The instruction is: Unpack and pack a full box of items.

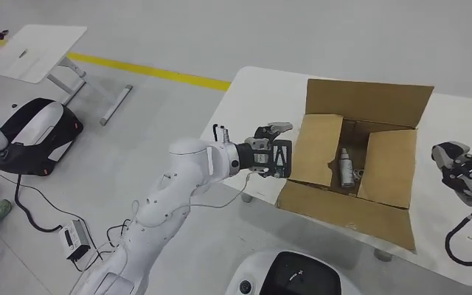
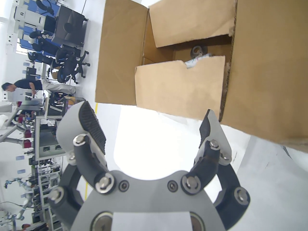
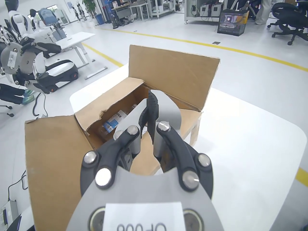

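Note:
An open cardboard box [image 1: 359,151] stands on the white table [image 1: 254,96] with two of its flaps folded inward. Inside it lies a white bottle [image 1: 345,168], whose blue label [image 3: 113,121] faces the right wrist view. A dark round item [image 2: 198,50] sits deeper in the box. My left gripper [image 1: 282,153] hangs open and empty just off the box's side flap [image 2: 179,87], with nothing between its fingers [image 2: 92,121]. My right gripper [image 1: 451,164] is on the opposite side of the box, shut on nothing [image 3: 152,102].
The table's rounded edge runs close beside the left gripper. On the floor beyond it are a second white table [image 1: 40,48], a dark and white machine [image 1: 37,133], a yellow line [image 1: 147,70] and a small box with cables [image 1: 74,240].

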